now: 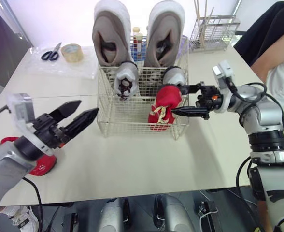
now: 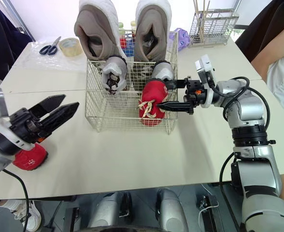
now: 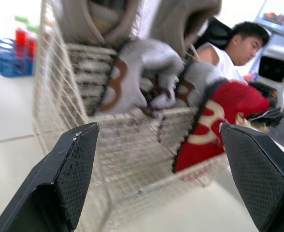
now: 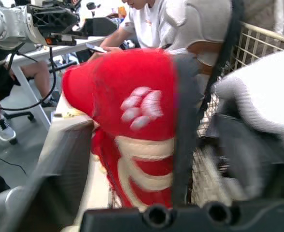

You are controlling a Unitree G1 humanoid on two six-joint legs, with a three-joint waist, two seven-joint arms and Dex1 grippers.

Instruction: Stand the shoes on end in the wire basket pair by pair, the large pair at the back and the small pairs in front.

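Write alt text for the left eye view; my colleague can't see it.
The right gripper is open at a red shoe at the wire basket's front right corner; two small grey shoes and, behind them, two large grey shoes stand inside. The left gripper hangs open over the table, near a second red shoe.

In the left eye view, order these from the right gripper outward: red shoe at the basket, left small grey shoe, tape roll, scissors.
1. red shoe, at the open right gripper, at the basket's front right.
2. small grey shoe, inside the basket, left side.
3. tape roll, back left.
4. scissors, left of the tape.
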